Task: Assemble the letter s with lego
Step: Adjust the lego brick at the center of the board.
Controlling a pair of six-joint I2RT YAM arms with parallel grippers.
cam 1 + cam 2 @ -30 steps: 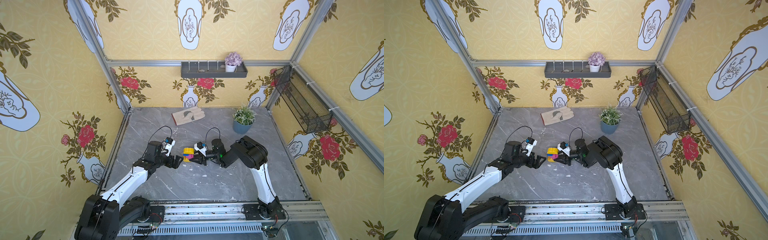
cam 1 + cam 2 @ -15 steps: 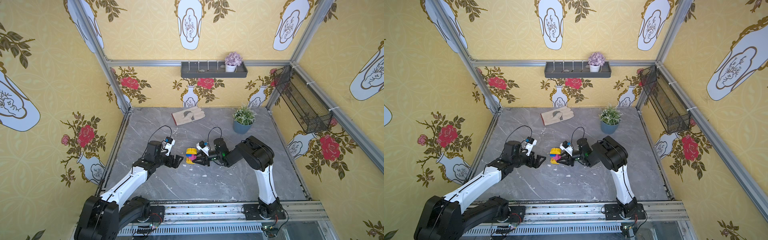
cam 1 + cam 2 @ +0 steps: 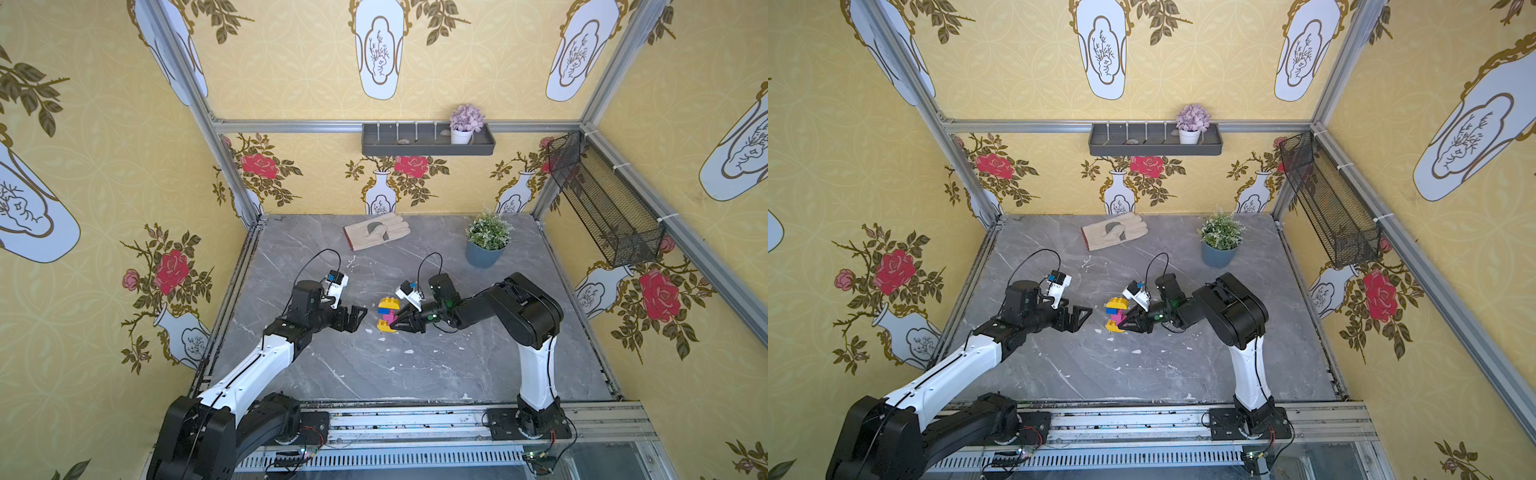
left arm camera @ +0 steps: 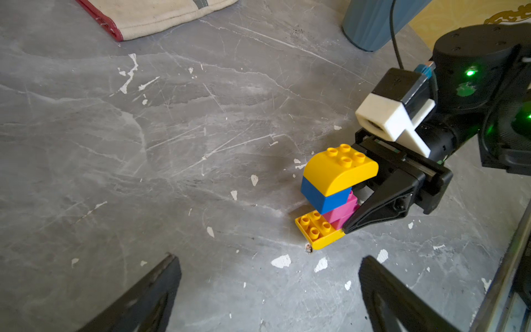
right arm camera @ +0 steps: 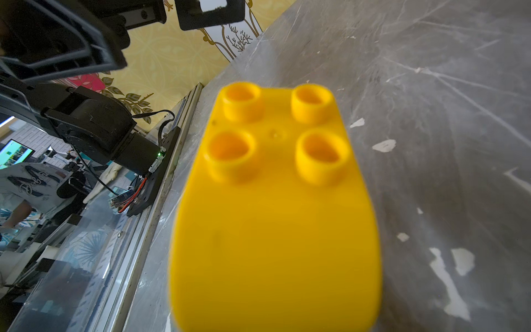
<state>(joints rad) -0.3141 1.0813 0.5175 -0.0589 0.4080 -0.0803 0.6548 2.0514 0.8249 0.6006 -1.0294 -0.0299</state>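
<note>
1. Right gripper (image 3: 394, 326) clamps the pink bricks (image 4: 342, 211) of the letter s (image 3: 387, 316), mid-table, as I watch from my remote station.
2. Stack order, top down: curved yellow brick (image 4: 339, 169), blue brick (image 4: 321, 197), the pink pair, then a flat-lying yellow brick (image 4: 316, 230) low at the grey marble table (image 3: 415, 374); whether it touches, I cannot tell.
3. On my right wrist camera that top brick fills the view, blurred.
4. Left gripper (image 3: 361, 319) faces the assembly from just beside it, jaws spread wide, holding nothing.
5. Behind, well apart: a work glove (image 3: 376, 235) lying flat and a potted plant (image 3: 486, 243) upright near the back wall.
</note>
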